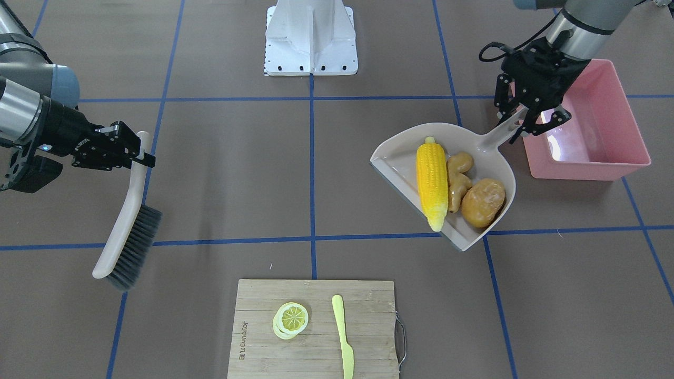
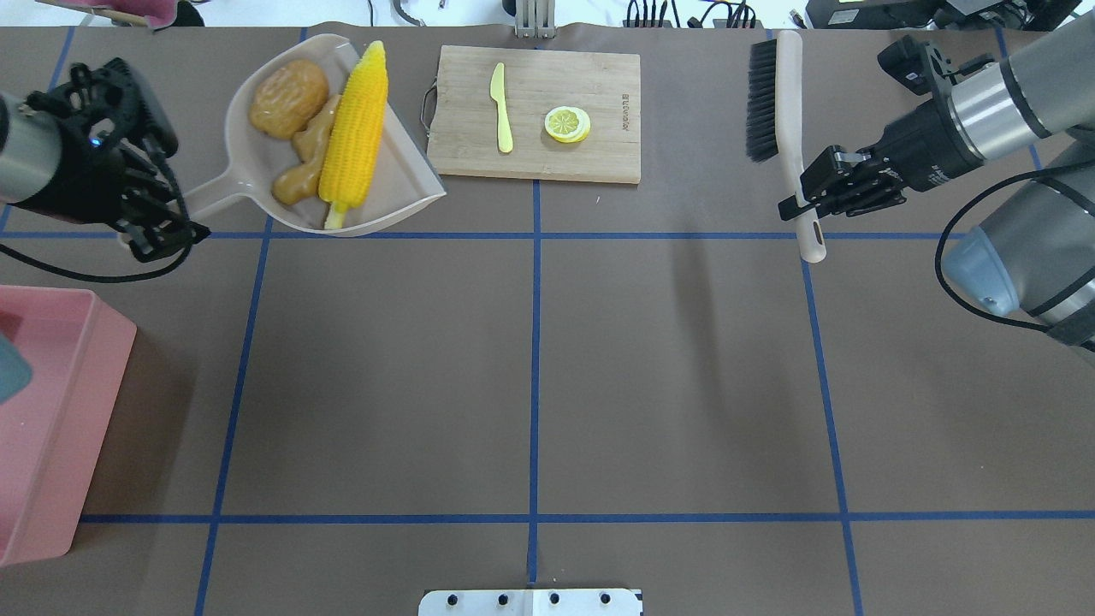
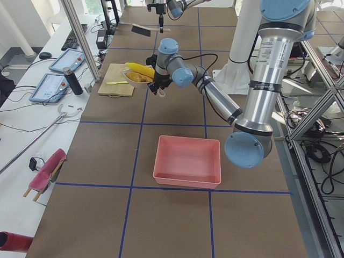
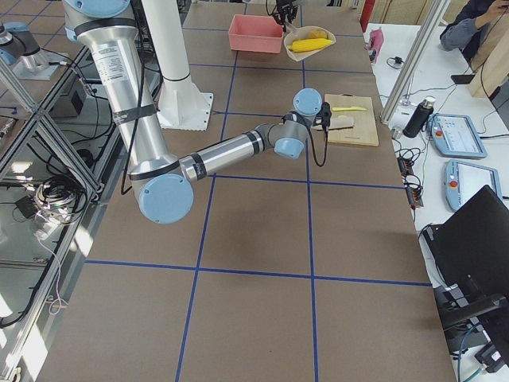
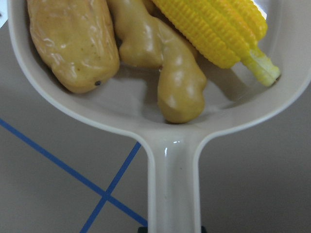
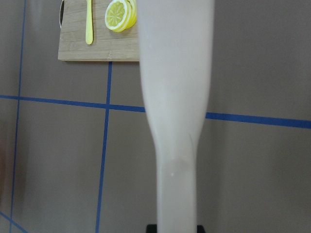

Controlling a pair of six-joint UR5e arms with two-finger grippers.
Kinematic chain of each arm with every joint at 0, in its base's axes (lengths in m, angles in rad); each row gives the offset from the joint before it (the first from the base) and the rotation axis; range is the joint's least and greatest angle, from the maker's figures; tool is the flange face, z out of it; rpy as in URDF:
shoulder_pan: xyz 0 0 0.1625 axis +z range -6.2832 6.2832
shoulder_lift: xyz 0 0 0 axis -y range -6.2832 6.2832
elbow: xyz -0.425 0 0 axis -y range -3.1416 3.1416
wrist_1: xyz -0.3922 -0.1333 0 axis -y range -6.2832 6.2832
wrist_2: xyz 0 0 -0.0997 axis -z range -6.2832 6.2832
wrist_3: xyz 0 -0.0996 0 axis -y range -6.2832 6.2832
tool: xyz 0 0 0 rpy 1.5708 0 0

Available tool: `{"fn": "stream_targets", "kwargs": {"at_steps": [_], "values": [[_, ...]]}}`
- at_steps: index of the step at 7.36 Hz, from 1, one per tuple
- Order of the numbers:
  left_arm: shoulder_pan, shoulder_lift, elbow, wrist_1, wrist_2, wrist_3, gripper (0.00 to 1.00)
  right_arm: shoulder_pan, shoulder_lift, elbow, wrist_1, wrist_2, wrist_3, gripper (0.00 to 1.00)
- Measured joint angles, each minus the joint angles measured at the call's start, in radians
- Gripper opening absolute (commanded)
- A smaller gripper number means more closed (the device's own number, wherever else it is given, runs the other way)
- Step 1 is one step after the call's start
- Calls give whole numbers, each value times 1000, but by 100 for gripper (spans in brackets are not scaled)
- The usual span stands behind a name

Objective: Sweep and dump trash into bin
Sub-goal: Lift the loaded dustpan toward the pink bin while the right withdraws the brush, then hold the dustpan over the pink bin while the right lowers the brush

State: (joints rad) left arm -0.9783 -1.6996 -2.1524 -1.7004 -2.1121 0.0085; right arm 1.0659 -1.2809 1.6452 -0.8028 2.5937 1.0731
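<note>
The beige dustpan (image 1: pixel 400 158) is held above the table by its handle (image 5: pixel 172 184), with my left gripper (image 1: pixel 518 123) shut on it. In the pan lie the yellow corn cob (image 1: pixel 432 176), the tan ginger root (image 1: pixel 458 179) and the brown potato (image 1: pixel 483 201). The pink bin (image 1: pixel 590 163) stands on the table just beyond the left gripper, and what shows of its inside holds nothing. On the far side, my right gripper (image 1: pixel 134 152) is shut on the handle of a brush (image 1: pixel 126 231), held up off the table with its bristles away from the wrist.
A wooden cutting board (image 1: pixel 316 337) with a lemon slice (image 1: pixel 290 319) and a pale yellow knife (image 1: pixel 343 337) lies at the table's far edge from the robot. The robot's white base (image 1: pixel 310 37) is at the near-centre edge. A person (image 4: pixel 477 24) sits beside the table.
</note>
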Motion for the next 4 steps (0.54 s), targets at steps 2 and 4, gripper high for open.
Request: {"fn": "stream_targets", "kwargs": {"at_steps": [2,4], "values": [[-71,131,-75,4,-40,-14,0,40,-3,0,-116,-4,-219,0],[-118,238,-147,13,-59,-73,0,73,-4,2,-276,-18,-442,0]]}}
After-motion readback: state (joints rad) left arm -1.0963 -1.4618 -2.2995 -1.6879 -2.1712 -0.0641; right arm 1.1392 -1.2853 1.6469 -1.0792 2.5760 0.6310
